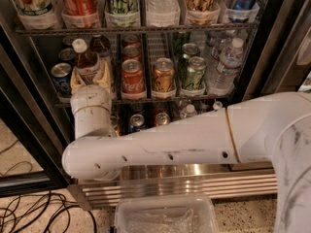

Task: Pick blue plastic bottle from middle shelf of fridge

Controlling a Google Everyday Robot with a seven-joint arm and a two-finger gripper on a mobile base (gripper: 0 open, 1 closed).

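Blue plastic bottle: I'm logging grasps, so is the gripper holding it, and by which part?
It appears so: the gripper is closed on the blue plastic bottle by its lower body, at the label, one finger on each side.

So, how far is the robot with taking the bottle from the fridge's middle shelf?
Done: the reach. The tool is at the small clear plastic bottle of brown drink with a white cap, inside the glass-door fridge. In hand: the grasp; whether it is firm I cannot tell. Left: the bottle stands on the thin dark wire middle shelf, so lifting and pulling it out remain.
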